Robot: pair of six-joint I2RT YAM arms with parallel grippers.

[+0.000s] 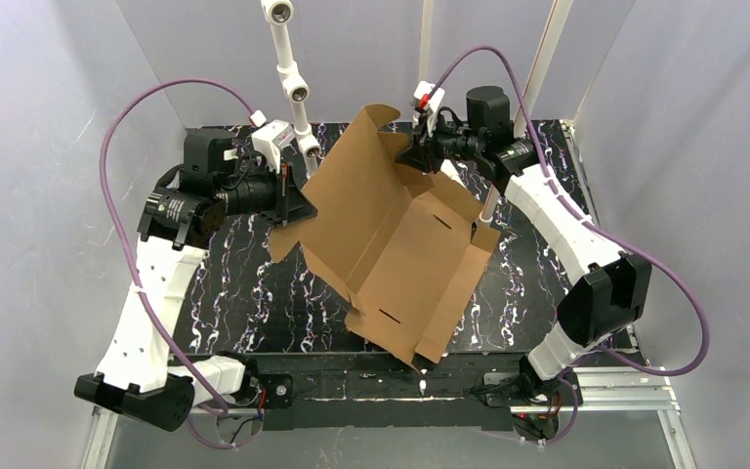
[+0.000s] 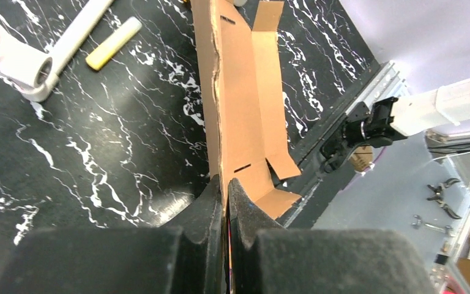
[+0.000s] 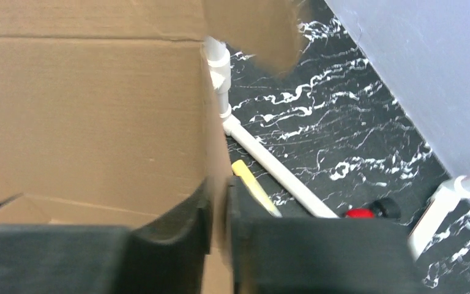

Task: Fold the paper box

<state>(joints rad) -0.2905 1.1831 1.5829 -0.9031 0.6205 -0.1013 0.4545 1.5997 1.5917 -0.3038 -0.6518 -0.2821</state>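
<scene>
The black marbled counter [image 1: 244, 293] carries the paper box [image 1: 391, 244] at its middle, open, half raised, long axis running 1 to 7 o'clock. My left hand [image 2: 226, 184], at the box's 10 o'clock, is clenched on a wall's edge. My right hand [image 3: 218, 190], at 12 o'clock, straddles another wall; whether it pinches, I cannot tell.

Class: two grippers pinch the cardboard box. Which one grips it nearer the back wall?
The right gripper, on the far edge of the paper box. The left gripper pinches the box's left edge, closer to the arm bases.
</scene>
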